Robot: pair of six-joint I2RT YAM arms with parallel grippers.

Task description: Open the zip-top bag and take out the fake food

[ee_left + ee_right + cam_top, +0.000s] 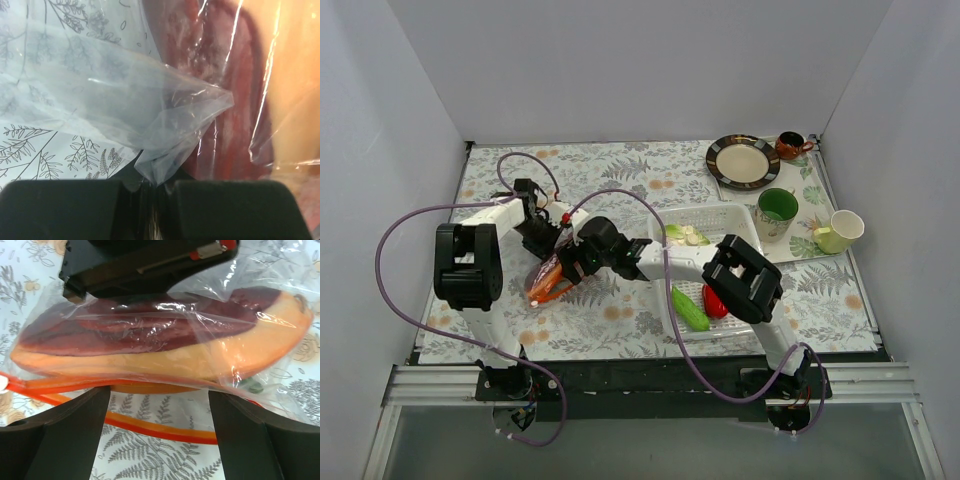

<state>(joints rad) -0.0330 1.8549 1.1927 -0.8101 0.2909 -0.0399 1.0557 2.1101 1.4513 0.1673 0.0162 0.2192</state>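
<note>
The zip-top bag point(552, 287) lies on the fern-print mat at centre left, with its orange-red zip strip point(150, 426) pulled apart. Inside it is fake food: an orange and dark red piece point(150, 355) and a bit of dark green point(255, 387). My left gripper point(550, 240) is shut on a bunched fold of the clear bag point(150, 110), shown in the left wrist view point(150, 184). My right gripper point(572, 268) is open at the bag's mouth; in the right wrist view point(160, 397) its fingers point(75, 435) straddle the zip strip. More fake food lies in the white tray point(740, 225): green cucumber point(689, 308), red pepper point(715, 301), cabbage point(685, 235).
A brown-rimmed plate point(743, 162) and a small brown cup point(790, 146) sit at the back right. A green cup point(777, 210) and a pale yellow-green cup point(840, 231) stand right of the tray. White walls enclose the table on three sides.
</note>
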